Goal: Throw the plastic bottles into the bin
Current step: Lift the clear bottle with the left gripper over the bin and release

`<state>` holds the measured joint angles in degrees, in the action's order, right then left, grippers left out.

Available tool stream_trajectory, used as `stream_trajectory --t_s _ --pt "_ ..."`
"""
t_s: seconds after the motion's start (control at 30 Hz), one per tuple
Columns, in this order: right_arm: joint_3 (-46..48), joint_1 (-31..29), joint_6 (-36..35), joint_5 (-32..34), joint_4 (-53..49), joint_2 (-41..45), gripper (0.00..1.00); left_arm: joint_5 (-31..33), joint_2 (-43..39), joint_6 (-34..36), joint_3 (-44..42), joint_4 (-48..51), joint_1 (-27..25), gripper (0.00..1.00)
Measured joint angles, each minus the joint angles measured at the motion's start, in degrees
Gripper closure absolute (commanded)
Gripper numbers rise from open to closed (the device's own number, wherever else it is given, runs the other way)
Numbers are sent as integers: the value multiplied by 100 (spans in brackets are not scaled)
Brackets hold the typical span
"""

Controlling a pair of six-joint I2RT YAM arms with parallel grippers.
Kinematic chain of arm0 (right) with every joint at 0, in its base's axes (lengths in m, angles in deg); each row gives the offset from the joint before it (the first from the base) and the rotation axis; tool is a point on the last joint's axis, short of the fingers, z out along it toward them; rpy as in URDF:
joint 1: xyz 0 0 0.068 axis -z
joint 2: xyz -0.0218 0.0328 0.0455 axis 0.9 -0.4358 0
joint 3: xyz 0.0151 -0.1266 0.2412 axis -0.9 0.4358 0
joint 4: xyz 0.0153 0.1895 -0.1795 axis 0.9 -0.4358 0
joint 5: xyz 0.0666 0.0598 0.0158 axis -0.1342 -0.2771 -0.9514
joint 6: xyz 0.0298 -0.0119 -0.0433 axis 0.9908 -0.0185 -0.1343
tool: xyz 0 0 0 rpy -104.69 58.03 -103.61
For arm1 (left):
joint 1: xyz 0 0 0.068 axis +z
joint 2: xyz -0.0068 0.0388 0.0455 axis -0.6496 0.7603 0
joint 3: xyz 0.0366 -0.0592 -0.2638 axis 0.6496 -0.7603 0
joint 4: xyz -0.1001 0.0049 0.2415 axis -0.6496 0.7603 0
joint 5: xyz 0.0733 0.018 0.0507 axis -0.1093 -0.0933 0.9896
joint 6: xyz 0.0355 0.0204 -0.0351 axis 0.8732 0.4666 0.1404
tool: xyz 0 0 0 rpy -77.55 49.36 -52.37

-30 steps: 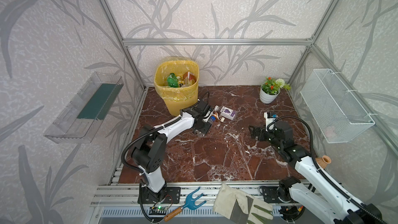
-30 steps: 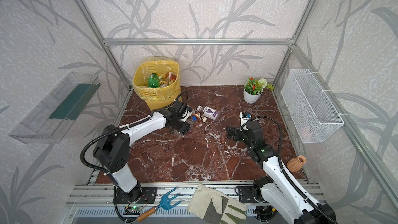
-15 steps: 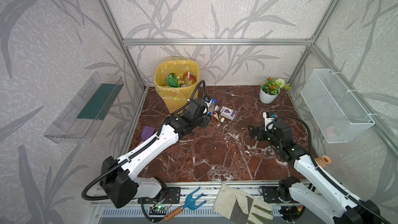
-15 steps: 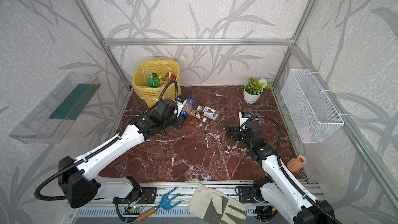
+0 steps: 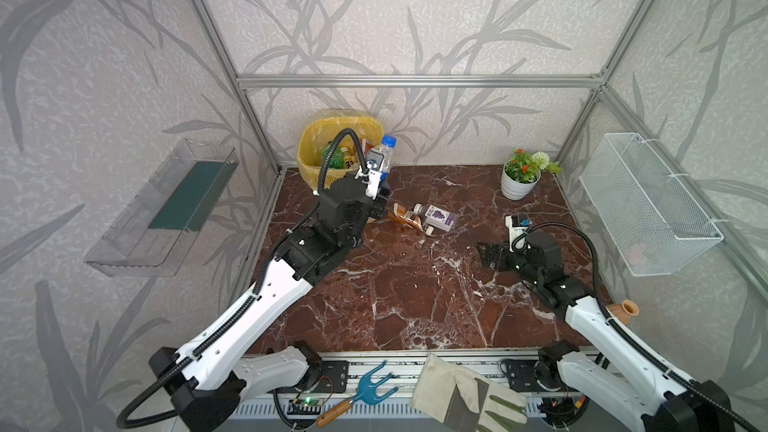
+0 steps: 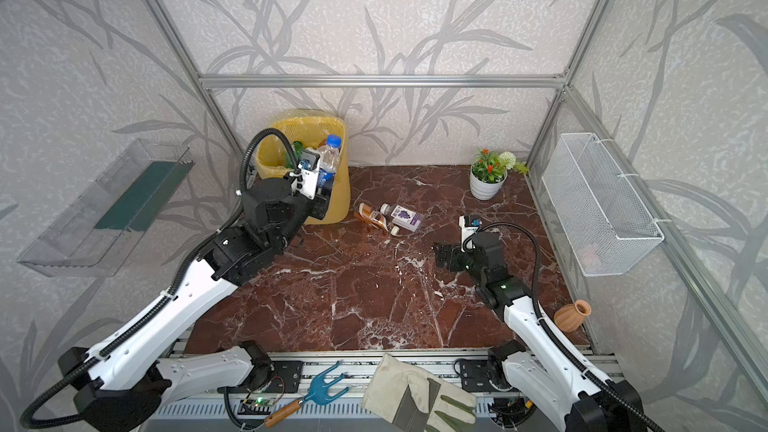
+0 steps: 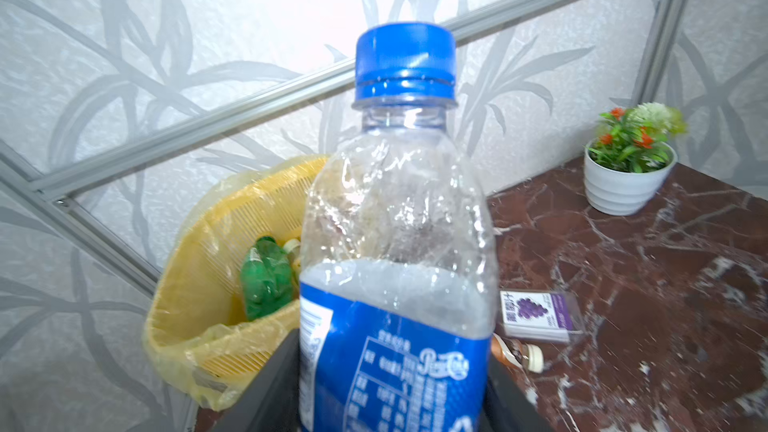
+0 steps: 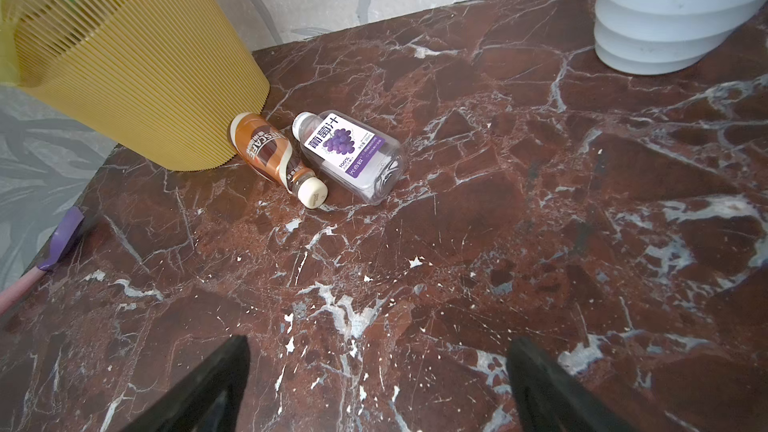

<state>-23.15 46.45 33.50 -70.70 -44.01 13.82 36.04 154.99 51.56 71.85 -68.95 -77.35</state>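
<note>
The left gripper (image 7: 395,401) clamps the blue-capped bottle (image 7: 399,218) at its label; it seems empty and thin, so probably light, easily dented. The right gripper (image 8: 378,384) has its fingers apart.

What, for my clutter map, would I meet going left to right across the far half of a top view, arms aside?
Clear tray → yellow bin → brown bottle → purple-label bottle → flowerpot → wire basket.
</note>
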Motion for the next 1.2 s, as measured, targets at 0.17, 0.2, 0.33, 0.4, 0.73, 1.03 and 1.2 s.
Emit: stream_trajectory --t_s 0.17,0.2,0.33,0.4,0.73,1.03,1.2 --pt "0 0 -2 2 -2 4 3 -634 997 -374 1172 153 1353 41" --pt "0 0 -4 2 -2 9 4 -807 1360 -479 1613 321 1652 38" --pt "0 0 -24 4 -13 50 3 -1375 3147 -758 3963 1574 2214 17" --pt "0 0 -26 9 -24 125 3 -1561 3672 -852 4566 2074 2205 7" --pt "0 22 -111 59 -68 389 3 -1668 2662 -892 3198 2315 2041 1" --pt "-2 22 -136 22 -70 223 3 -1300 691 -713 1720 1237 1154 1" --pt "-59 22 -271 -57 -186 120 4 -1156 -136 -887 490 800 938 1"
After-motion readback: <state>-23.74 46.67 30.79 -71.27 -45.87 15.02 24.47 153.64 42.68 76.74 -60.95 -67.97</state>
